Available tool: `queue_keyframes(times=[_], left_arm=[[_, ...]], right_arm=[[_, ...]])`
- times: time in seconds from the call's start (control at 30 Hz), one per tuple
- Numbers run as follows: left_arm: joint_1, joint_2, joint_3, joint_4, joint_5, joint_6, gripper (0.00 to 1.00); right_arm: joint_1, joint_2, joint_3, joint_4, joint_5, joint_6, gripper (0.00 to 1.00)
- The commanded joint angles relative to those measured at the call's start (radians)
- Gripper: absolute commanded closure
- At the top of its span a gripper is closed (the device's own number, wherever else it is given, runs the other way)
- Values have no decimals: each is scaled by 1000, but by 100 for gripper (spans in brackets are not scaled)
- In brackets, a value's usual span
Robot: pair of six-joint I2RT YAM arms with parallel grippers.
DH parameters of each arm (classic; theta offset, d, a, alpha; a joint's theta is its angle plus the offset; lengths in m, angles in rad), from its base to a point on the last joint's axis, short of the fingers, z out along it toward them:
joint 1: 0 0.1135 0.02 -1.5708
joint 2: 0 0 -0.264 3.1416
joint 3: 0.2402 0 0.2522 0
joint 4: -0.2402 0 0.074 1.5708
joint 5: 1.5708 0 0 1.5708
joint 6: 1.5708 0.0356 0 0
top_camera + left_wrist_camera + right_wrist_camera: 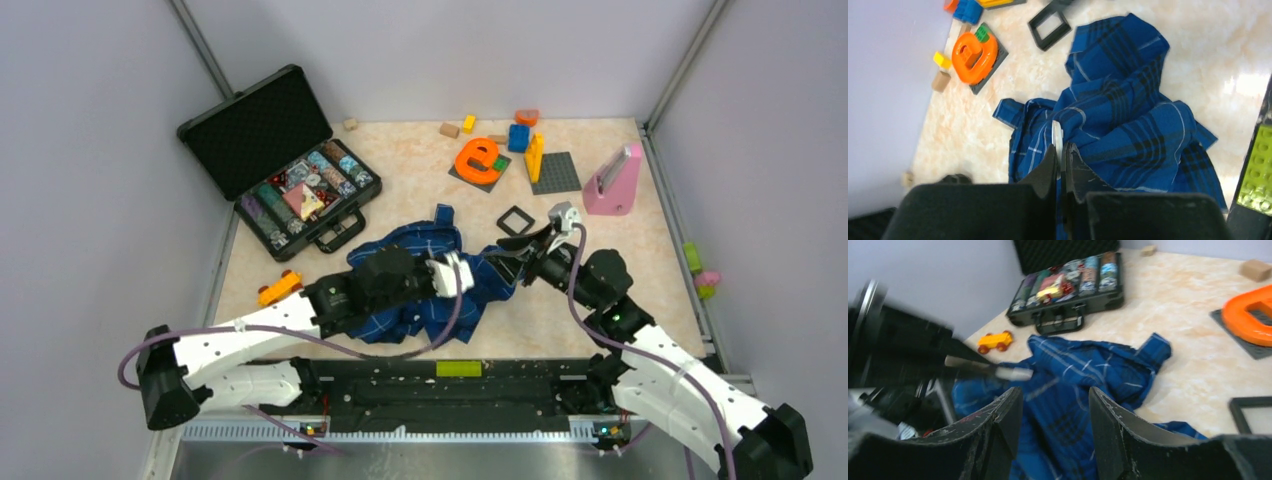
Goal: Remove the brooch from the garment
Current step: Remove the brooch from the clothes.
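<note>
Left pincer (pixel 1062 149) grips the brooch (pixel 1057 136) (seen edge-on) at a fold of the shirt (pixel 1128 115), likely to pull it free. The right pincer (pixel 1055 396) hangs open above, probably to hold the shirt down.

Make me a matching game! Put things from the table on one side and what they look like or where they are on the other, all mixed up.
Things:
1 brooch
2 shirt
3 toy car
4 black case

Clues:
A yellow, left of the cloth
B lid open, far left corner
C pinched between the left fingers
D blue plaid, crumpled mid-table

Pairs: 1-C, 2-D, 3-A, 4-B
</note>
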Motion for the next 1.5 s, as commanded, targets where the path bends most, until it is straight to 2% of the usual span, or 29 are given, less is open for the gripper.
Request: queue_keyframes(times=[0.0, 0.13, 0.23, 0.33, 0.63, 0.97, 1.03, 1.17, 1.3, 1.33, 1.37, 1.43, 1.47], left_arm=[[156, -107, 33, 132, 179, -342, 100], [220, -185, -47, 243, 297, -468, 100], [247, -227, -81, 295, 374, -531, 100], [267, -257, -106, 335, 444, -575, 100], [327, -294, -153, 439, 583, -667, 100], [343, -320, -193, 553, 693, -721, 100], [345, -324, -196, 561, 694, -726, 100], [351, -324, -213, 584, 706, -739, 100], [354, -323, -219, 574, 691, -740, 100], [355, -323, -216, 558, 680, -738, 99], [356, -326, -211, 537, 666, -736, 92], [357, -336, -200, 498, 641, -729, 70], [359, -342, -197, 482, 623, -728, 65]], right_arm=[[-10, 24, -56, 242, -262, 2, 46], [-10, 98, -53, 374, -391, 30, 47], [-8, 160, -49, 482, -420, 63, 54], [-3, 205, -38, 581, -435, 95, 55], [74, 287, 42, 596, -417, 41, 48], [132, 399, 88, 678, -442, 66, 51], [135, 416, 96, 679, -449, 79, 55], [137, 435, 88, 739, -453, 115, 87], [137, 441, 80, 787, -434, 157, 100], [137, 440, 81, 775, -424, 154, 100], [137, 439, 85, 748, -413, 150, 100], [134, 438, 98, 690, -399, 141, 100], [132, 438, 103, 674, -391, 141, 100]])
